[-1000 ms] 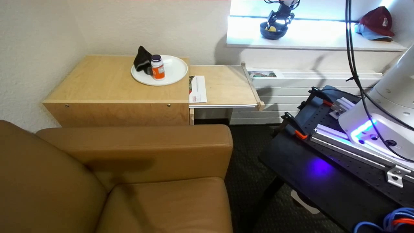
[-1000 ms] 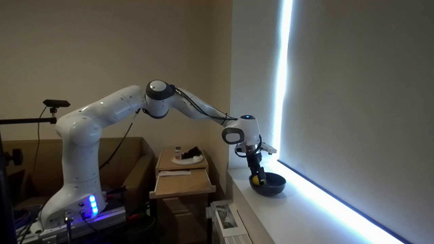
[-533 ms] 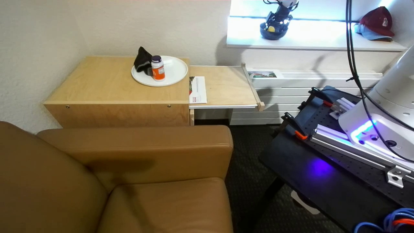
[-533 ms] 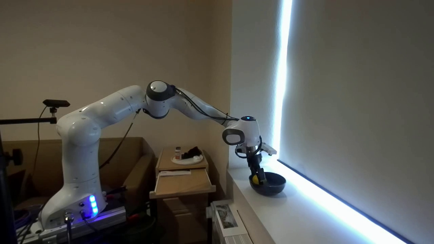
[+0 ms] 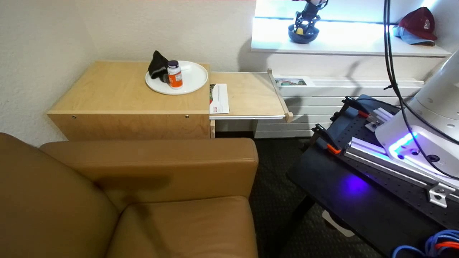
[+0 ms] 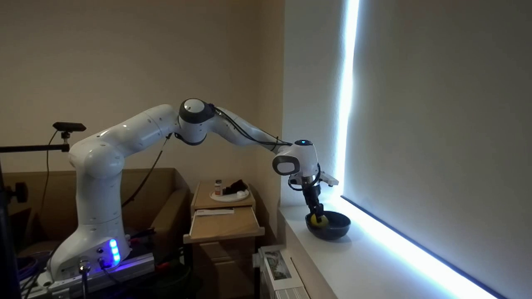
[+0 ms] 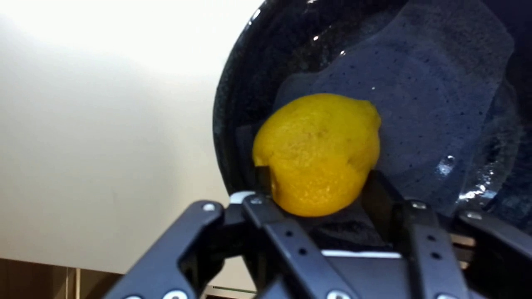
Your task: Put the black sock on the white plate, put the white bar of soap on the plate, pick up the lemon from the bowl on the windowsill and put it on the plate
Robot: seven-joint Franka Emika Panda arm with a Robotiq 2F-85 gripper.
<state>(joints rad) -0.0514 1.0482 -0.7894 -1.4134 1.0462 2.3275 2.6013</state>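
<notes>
Grip: my black, two-fingered mechanical claw (image 7: pixel 319 182) is clenched on the rounded, bright yellow lemon (image 7: pixel 320 133), one finger set against each flank.
Lemon's place: between my fingers and inside the round, glossy, dark blue bowl (image 6: pixel 332 235), near its wall on one side; whether its underside rests on the bottom, I cannot tell.
Bowl's footing: upright on the long, flat, brightly lit white windowsill (image 5: pixel 351 41).
Farther along the sill: a dark red cloth cap (image 5: pixel 417 23), well apart from the bowl.
My reach: in an exterior view my white, smooth-shelled, jointed arm (image 6: pixel 141 126) stretches across to the sill, its wrist bent down over the bowl.
Wooden top: the round, flat white plate (image 5: pixel 195 79) lies on a pale wooden cabinet (image 5: pixel 114 89), well apart from my claw.
On the plate: the limp, bunched black cloth sock (image 5: pixel 157 66) rises to a point near the rim; just beside it stands a small white bottle (image 5: pixel 175 76) with an orange label and a dark lid.
Below the plate: a pale wooden pull-out shelf (image 5: pixel 251 93) bears a white printed card (image 5: pixel 220 102).
Next to the cabinet: a brown, padded sofa (image 5: pixel 154 157), seen in both exterior views.
</notes>
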